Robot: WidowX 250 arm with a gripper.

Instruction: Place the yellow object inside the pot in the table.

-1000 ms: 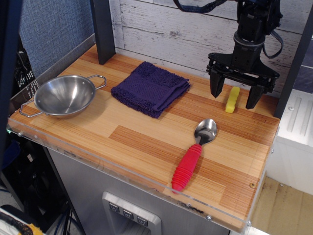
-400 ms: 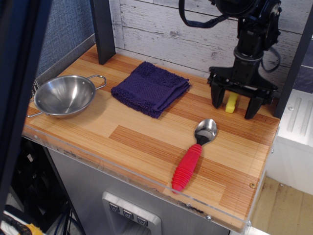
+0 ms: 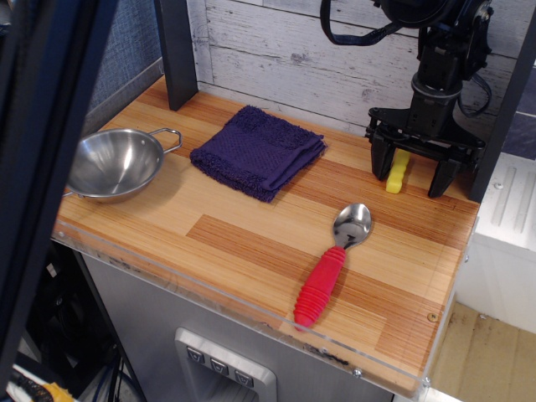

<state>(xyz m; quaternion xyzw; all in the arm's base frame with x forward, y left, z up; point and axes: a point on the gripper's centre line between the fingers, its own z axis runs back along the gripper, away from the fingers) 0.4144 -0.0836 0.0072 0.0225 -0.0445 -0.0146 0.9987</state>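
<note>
The gripper has come lower over the far right end of the table and slid a little to the right. A second ago its jaws hung spread above the yellow object, which lay in full view between them. Now they reach down on either side of it, closer together, and its upper end is covered. A dark bar in the left foreground has swung further right and now hides the pot's left handle.

I work at a laboratory test bench. My striped wooden plank tabletop with a clear acrylic rim sits on a grey metal cabinet. A whitewashed plank backdrop lines its rear edge. Black frame posts stand at the rear corners.
</note>
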